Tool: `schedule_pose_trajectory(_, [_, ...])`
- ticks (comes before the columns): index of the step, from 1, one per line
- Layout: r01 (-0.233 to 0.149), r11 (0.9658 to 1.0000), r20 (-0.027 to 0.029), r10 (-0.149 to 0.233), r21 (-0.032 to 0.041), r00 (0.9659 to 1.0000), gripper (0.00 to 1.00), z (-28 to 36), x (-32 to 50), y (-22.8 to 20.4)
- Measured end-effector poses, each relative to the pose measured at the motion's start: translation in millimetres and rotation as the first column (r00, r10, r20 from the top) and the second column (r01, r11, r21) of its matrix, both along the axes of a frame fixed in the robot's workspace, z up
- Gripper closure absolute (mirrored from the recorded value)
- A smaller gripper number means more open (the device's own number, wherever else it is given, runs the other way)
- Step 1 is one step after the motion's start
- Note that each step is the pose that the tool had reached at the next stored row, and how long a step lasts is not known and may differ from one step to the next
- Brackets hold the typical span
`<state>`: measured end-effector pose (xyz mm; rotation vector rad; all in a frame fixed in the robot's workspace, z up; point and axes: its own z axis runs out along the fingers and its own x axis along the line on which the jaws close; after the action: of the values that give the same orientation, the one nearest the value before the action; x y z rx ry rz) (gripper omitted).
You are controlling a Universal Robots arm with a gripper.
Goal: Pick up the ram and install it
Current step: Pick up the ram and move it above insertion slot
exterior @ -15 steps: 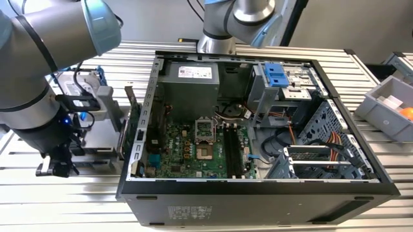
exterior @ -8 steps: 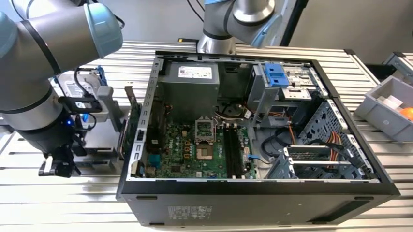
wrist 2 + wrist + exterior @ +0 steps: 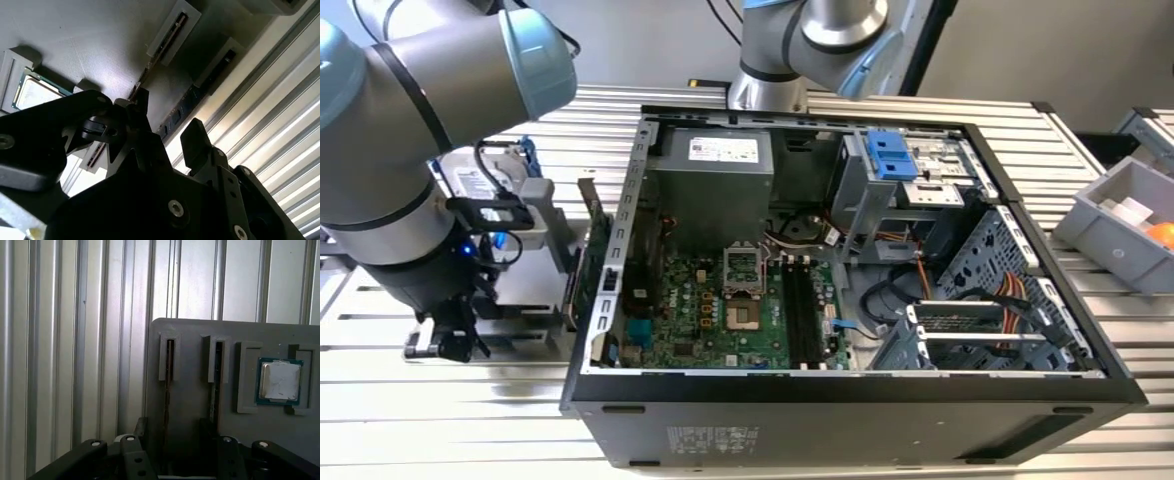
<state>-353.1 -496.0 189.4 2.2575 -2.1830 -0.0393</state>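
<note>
Two rams stand on edge in slots of a grey holder plate point(image 3: 190, 405). One ram point(image 3: 169, 370) runs down between my fingers in the first wrist view, and the other ram point(image 3: 216, 375) sits one slot over. In the second wrist view a dark ram point(image 3: 182, 107) lies in the gap between the two black fingertips point(image 3: 192, 142). My gripper point(image 3: 175, 440) point(image 3: 165, 125) is open and low over the plate, straddling a ram without closing on it. In the exterior view the gripper point(image 3: 447, 340) hangs over the holder point(image 3: 520, 300), left of the computer case.
A square silver processor point(image 3: 280, 381) lies in a recess of the same plate. The open computer case point(image 3: 854, 390) fills the middle, with its memory slots point(image 3: 801, 310) on the green motherboard. A grey bin point(image 3: 1121, 215) stands at the exterior view's right. A ribbed metal table point(image 3: 60, 340) lies beneath everything.
</note>
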Motion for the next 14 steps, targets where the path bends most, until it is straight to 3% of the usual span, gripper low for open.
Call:
schedule_pose_trajectory(2, [0.0, 1.0, 0.0, 0.0, 0.0, 1.0, 0.0, 0.0, 0.0, 0.0])
schedule_pose_trajectory(3, [0.0, 1.0, -0.0001, 0.0, -0.0001, 1.0, 1.0, 0.0, 0.0, 0.0])
schedule_pose_trajectory(14, [0.0, 1.0, 0.0, 0.0, 0.0, 1.0, 1.0, -0.2, 0.0, 0.0])
